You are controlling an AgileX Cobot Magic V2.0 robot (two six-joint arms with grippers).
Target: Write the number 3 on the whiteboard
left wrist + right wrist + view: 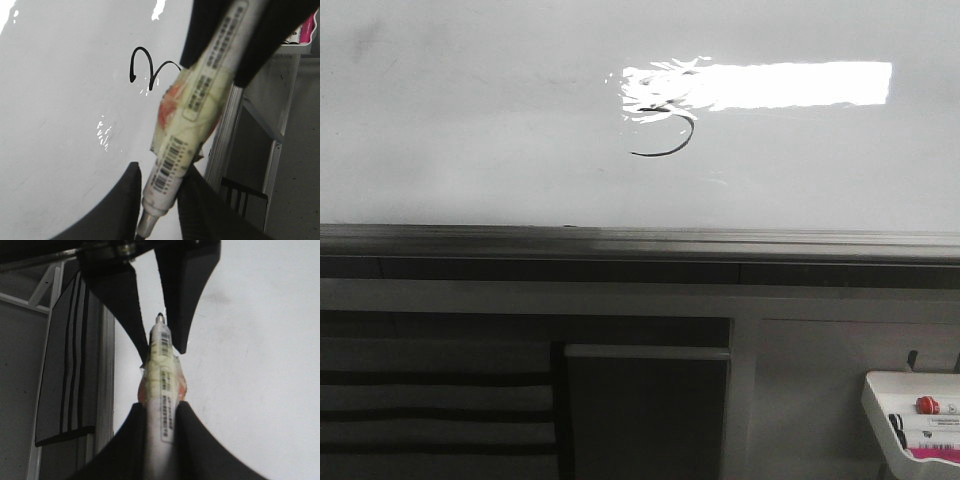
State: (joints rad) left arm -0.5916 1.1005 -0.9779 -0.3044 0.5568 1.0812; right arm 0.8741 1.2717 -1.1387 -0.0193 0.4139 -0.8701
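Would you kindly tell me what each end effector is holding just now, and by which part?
Both hold one marker. The left end effector grips it near the tip end, and the right end effector grips the rear barrel.

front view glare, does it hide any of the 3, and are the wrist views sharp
Front view: a bright rectangular glare on the whiteboard washes out the upper squiggle of the number 3; the lower hook reads clearly. Left wrist view: the stroke is crisp, with only small glints; the marker up close is slightly soft. Right wrist view: no glare, and the marker's barcode is legible.
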